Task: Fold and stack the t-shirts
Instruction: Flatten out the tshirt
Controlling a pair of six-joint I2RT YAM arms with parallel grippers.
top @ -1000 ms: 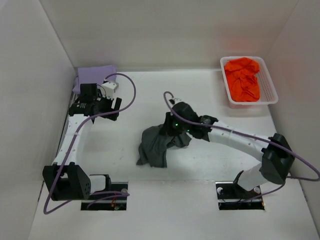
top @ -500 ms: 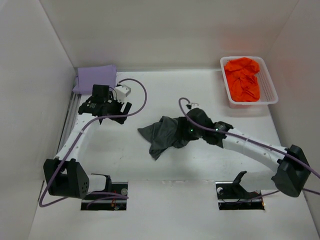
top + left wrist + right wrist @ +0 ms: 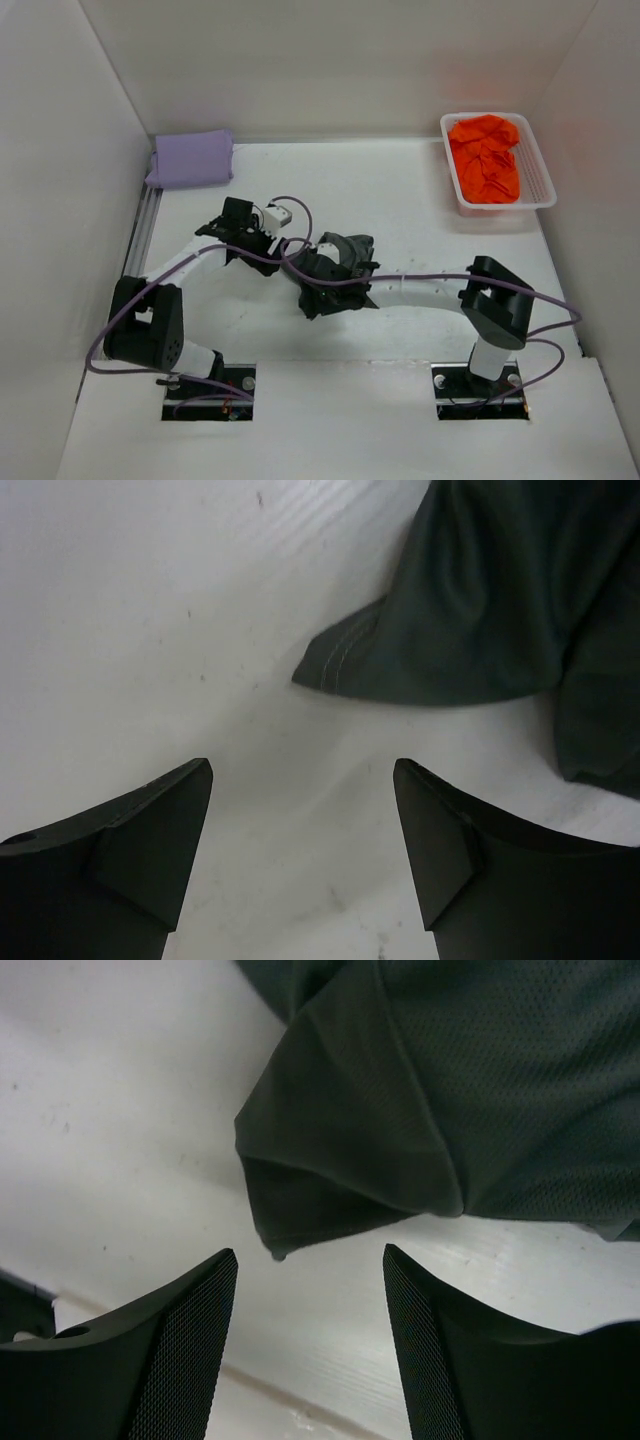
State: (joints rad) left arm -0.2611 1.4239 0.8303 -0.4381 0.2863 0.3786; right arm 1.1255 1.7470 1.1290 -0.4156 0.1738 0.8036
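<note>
Both my grippers are spread wide right now, nothing in either one. My right gripper (image 3: 310, 1255) is at the edge of the dark grey shirt (image 3: 420, 1090), which lies crumpled in the middle of the table (image 3: 400, 180), with a bunched corner just past my fingertips. My left gripper (image 3: 302, 780) is over bare table right beside the same shirt's hem. The lavender shirt (image 3: 190, 158) sits folded in the far left corner, and the orange shirt (image 3: 485, 158) is bunched up in the white basket (image 3: 545, 185) at far right.
</note>
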